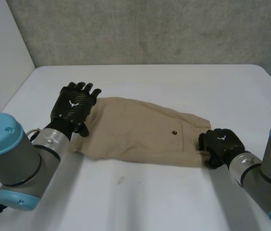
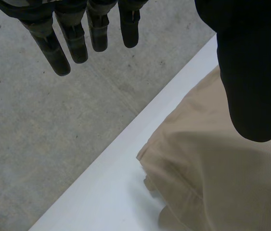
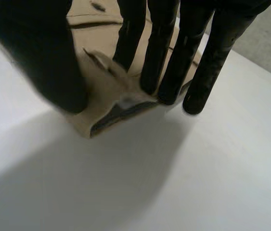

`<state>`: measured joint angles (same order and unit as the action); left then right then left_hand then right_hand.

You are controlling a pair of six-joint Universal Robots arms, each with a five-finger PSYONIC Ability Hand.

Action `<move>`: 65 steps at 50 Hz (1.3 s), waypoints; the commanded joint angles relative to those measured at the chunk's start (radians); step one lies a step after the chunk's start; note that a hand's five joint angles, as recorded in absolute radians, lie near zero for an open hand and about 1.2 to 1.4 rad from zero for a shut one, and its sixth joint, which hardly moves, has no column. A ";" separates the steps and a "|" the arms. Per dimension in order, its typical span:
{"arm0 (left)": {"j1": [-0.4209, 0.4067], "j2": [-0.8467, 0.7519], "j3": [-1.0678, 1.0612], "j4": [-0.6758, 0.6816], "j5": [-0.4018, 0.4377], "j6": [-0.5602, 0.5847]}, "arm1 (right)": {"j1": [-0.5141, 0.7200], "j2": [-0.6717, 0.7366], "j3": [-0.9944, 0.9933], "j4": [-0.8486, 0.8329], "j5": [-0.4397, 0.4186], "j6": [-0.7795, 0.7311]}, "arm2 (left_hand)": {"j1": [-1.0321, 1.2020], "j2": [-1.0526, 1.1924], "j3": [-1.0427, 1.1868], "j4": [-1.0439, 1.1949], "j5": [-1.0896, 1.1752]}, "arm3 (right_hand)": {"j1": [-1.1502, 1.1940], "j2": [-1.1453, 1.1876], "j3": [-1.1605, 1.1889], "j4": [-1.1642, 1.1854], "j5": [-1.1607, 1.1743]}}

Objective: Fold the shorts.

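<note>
I can read no words or numbers anywhere. The one sign is a small white winged mark on the back of my left hand, at ten o'clock from the shorts. The same mark is on my right hand, at three o'clock.

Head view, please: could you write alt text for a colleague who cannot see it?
Tan shorts lie spread flat across a white table between two robot arms. The left hand, fingers straight, is over the shorts' left end; the right hand pinches the right end with its fingers.
</note>
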<state>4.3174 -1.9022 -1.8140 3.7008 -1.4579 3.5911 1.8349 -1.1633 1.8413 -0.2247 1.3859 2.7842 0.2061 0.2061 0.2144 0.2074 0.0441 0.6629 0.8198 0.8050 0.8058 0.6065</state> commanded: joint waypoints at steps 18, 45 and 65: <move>0.002 0.135 -0.073 -0.013 0.001 -0.002 | -0.321 -0.114 -0.162 0.271 -0.034 -0.270 | 0.002 0.002 -0.007 0.000 -0.011 | 0.733 0.576 0.591 0.590 0.615; 0.001 0.207 -0.122 -0.027 -0.001 -0.003 | 0.444 0.327 -0.683 0.297 -0.251 -0.150 | 0.002 0.002 -0.007 0.000 -0.011 | 0.733 0.576 0.591 0.590 0.615; -0.157 0.075 0.182 -0.035 0.004 -0.187 | 0.222 -0.055 -0.498 0.179 -0.136 0.322 | 0.031 0.031 0.023 0.030 0.018 | -0.488 -0.645 -0.631 -0.631 -0.607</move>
<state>4.2706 -1.7119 -1.7900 3.6785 -1.4552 3.5484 2.1816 -1.1172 1.2383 0.0108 1.1408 2.9291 0.2041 0.2052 0.2144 0.2065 0.0440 0.1971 0.2136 0.2077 0.2252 0.0589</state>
